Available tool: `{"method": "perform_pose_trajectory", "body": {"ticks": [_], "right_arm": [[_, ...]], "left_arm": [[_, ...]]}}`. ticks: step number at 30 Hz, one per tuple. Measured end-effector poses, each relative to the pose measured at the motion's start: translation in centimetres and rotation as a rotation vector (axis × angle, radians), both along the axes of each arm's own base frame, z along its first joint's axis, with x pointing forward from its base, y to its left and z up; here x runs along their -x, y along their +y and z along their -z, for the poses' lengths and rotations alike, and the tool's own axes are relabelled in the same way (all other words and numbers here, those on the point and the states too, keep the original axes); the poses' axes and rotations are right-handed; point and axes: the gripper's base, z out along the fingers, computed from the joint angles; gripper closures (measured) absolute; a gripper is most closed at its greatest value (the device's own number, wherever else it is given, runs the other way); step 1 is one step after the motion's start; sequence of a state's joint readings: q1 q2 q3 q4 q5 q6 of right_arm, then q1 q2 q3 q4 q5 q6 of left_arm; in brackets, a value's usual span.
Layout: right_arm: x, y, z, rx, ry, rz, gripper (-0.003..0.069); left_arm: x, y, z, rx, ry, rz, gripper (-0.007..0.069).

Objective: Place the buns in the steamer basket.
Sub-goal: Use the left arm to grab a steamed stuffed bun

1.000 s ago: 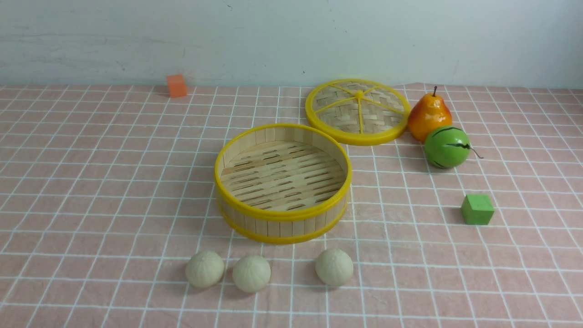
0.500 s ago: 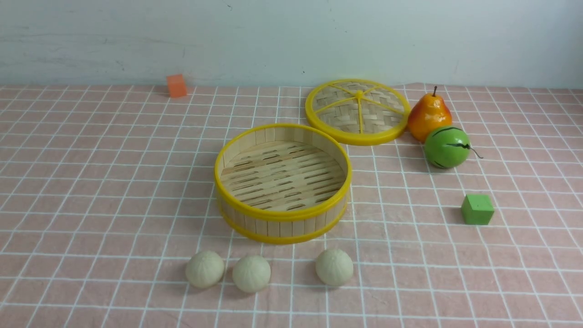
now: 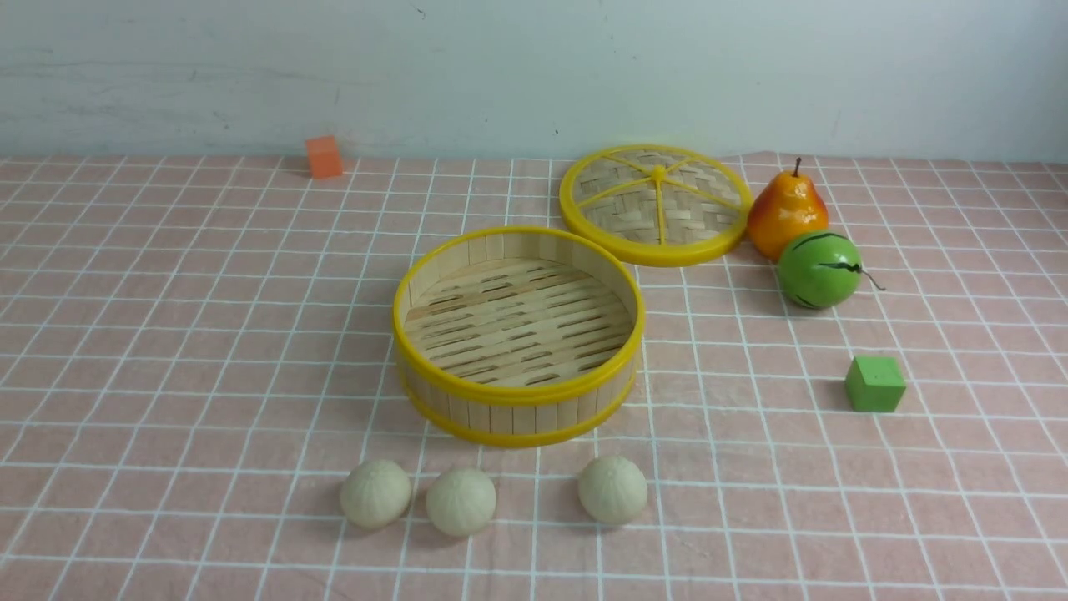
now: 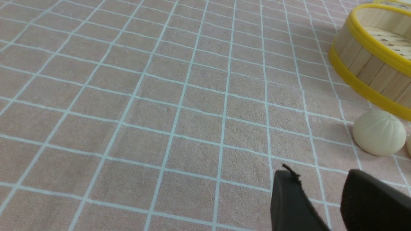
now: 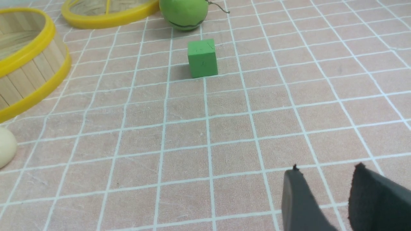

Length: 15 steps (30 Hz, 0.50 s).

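Observation:
Three cream-white pleated buns lie in a row on the pink checked cloth in front of the steamer basket point(image 3: 517, 413): a left bun point(image 3: 375, 492), a middle bun point(image 3: 460, 501) and a right bun point(image 3: 612, 489). The basket holds nothing. Neither arm shows in the front view. In the left wrist view my left gripper point(image 4: 321, 175) is open over bare cloth, short of a bun point(image 4: 379, 133) and the basket wall point(image 4: 366, 64). In the right wrist view my right gripper point(image 5: 327, 170) is open with nothing between its fingers, far from a bun point(image 5: 4, 150) at the picture's edge.
The woven lid point(image 3: 656, 204) lies flat behind the basket to the right. Beside it stand a pear point(image 3: 784, 213) and a green striped ball point(image 3: 818, 270). A green cube point(image 3: 874, 384) sits right of the basket, an orange cube point(image 3: 323, 157) by the back wall.

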<state>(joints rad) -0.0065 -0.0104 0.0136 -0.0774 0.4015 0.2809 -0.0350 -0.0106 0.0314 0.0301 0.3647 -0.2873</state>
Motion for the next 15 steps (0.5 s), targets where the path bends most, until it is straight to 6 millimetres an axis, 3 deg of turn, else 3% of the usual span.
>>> {"method": "perform_pose_trajectory", "body": {"ticks": [15], "right_arm": [[-0.01, 0.03, -0.02, -0.009, -0.002, -0.001, 0.042]], "left_arm": [[0.0, 0.0, 0.0, 0.0, 0.0, 0.0, 0.0386]]}}
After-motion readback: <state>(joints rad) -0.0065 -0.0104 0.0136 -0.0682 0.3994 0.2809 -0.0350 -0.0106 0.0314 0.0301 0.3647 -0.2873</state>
